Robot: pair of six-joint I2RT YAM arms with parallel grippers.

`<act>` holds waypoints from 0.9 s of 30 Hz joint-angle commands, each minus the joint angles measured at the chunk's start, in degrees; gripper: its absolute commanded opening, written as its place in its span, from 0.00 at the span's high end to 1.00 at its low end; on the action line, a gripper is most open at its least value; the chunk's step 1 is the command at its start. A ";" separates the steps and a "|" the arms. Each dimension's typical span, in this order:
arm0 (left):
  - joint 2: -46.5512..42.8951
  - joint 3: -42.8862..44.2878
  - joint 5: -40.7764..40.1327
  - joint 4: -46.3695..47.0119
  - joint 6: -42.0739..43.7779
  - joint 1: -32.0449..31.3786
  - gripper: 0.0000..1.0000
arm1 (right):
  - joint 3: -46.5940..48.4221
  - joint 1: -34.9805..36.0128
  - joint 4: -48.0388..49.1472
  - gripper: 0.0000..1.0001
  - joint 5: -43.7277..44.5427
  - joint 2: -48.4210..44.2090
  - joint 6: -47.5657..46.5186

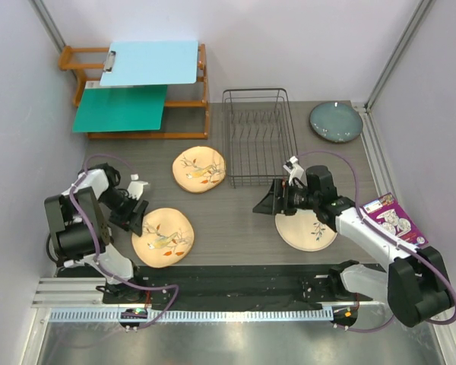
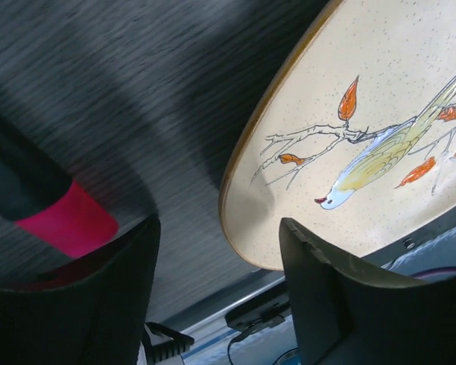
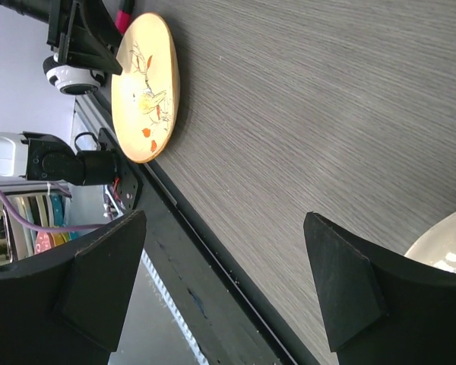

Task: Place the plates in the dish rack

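The black wire dish rack stands empty at the back centre. One tan plate lies left of it. A second tan plate lies near the left front. My left gripper is open and empty at this plate's left edge, and the left wrist view shows the plate's rim just beyond the gripper. The cream plate lies partly under my right arm. My right gripper is open and empty, just left of the cream plate. The dark teal plate lies at the back right.
An orange wooden rack with a blue and a green clipboard stands at the back left. A colourful printed packet lies at the right edge. A black strip runs along the table's near edge.
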 commanded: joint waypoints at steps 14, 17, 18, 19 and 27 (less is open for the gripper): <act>21.32 15.25 21.27 -11.64 8.41 -0.03 0.89 | -5.98 13.86 29.34 0.10 3.71 15.48 10.09; 23.79 17.37 22.68 -11.30 7.18 -2.14 0.93 | -6.77 14.20 34.78 0.10 4.93 18.56 12.73; 24.05 17.46 22.77 -10.51 5.35 -3.80 0.94 | -6.86 14.47 35.77 0.10 5.64 19.35 13.17; 24.75 17.72 23.21 -10.76 5.33 -4.59 0.95 | -6.95 15.34 36.73 0.10 6.34 20.23 13.61; 25.73 18.60 32.78 -8.93 -2.21 -10.75 1.00 | -4.41 22.46 41.57 0.11 8.81 25.59 14.13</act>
